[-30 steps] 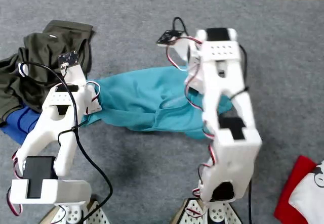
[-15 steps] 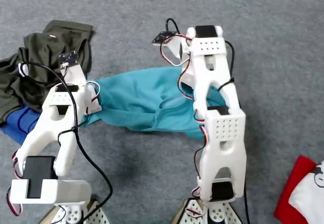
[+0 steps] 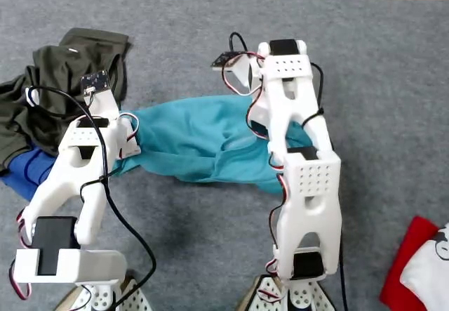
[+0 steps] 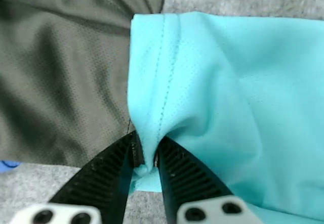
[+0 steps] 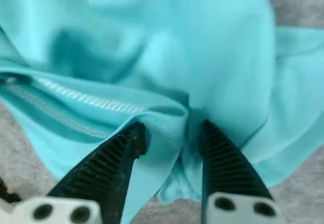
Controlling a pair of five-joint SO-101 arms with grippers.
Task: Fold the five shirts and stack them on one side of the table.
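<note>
Progress looked early: no folded stack was visible on the table (image 3: 393,65). Teal shirt (image 3: 196,139) lay crumpled and spread near the table's middle, between the two arms. Olive shirt (image 3: 56,79) and blue shirt (image 3: 21,170) sat in a loose heap at the left side, the olive one overlapping the blue. Red shirt (image 3: 407,262) and white shirt (image 3: 435,265) lay at the near right corner, cut off by the frame edge, so whether they were folded I could not tell. That made five shirts, with the teal one in hand and, by my judgement, most of the folding and all of the stacking left.

Left gripper (image 4: 146,155) was clamped on the teal shirt's stitched edge, a pinch of cloth between nearly closed jaws, right beside the olive shirt. Right gripper (image 5: 169,143) had its jaws apart, straddling a bunched fold of teal cloth next to a stitched seam; the cloth sat between them, apparently not squeezed.

Teal shirt's long axis ran left to right across the table in the high view, sloping slightly nearer toward the right. Its left end met the left gripper, and its right end lay under the right arm (image 3: 291,114). Which end was collar and which hem, I could not tell.
</note>
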